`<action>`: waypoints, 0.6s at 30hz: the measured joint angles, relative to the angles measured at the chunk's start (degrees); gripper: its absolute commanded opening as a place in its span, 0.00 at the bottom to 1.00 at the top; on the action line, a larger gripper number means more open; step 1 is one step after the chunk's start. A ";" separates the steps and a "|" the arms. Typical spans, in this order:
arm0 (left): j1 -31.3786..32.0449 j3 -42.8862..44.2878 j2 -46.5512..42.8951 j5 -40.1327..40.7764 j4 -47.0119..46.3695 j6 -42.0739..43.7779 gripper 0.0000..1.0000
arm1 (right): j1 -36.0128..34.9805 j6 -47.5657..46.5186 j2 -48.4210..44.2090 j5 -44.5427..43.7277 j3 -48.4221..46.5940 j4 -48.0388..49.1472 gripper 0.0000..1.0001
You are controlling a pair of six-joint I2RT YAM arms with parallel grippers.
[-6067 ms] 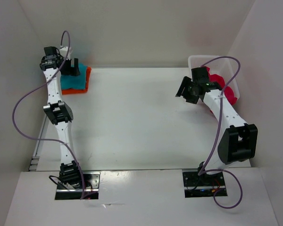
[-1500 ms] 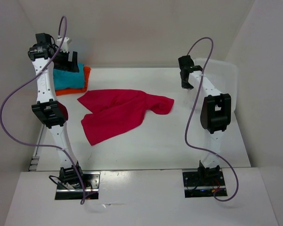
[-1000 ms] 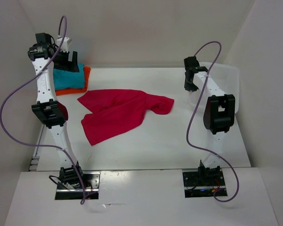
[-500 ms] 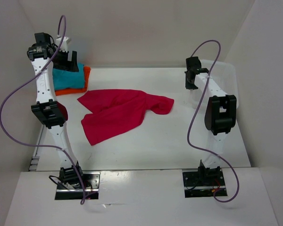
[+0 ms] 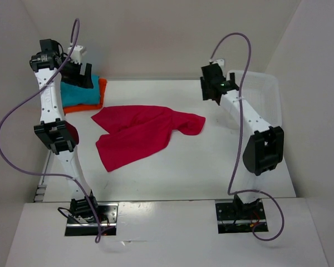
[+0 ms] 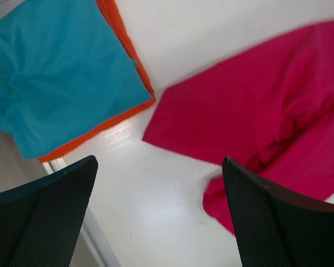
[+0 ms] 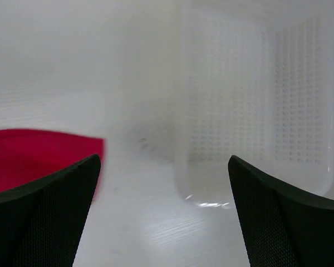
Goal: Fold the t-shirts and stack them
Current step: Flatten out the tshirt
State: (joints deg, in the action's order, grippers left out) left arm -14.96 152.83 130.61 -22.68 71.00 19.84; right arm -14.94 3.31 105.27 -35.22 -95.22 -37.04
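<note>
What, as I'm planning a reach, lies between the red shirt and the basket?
Only bare table between red shirt and basket, shown in the right wrist view.

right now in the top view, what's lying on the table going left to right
teal shirt stacked on the orange shirt → pink-red shirt → white mesh basket
</note>
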 measured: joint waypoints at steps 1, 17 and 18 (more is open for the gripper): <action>0.20 -1.97 -1.90 -0.11 0.48 1.86 0.99 | -3.61 0.37 -2.23 -1.09 -0.50 -0.31 1.00; 16.63 -90.88 -47.69 14.23 -16.17 23.41 0.99 | -15.19 15.45 24.37 22.62 -23.02 -4.48 0.46; 17.92 -93.90 -48.43 15.15 -17.29 23.30 0.99 | -15.19 15.74 26.91 23.63 -24.30 -4.98 0.46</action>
State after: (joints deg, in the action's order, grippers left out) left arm 2.96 58.94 82.17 -7.53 53.71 43.13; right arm -30.13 19.05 132.18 -11.60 -119.52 -42.02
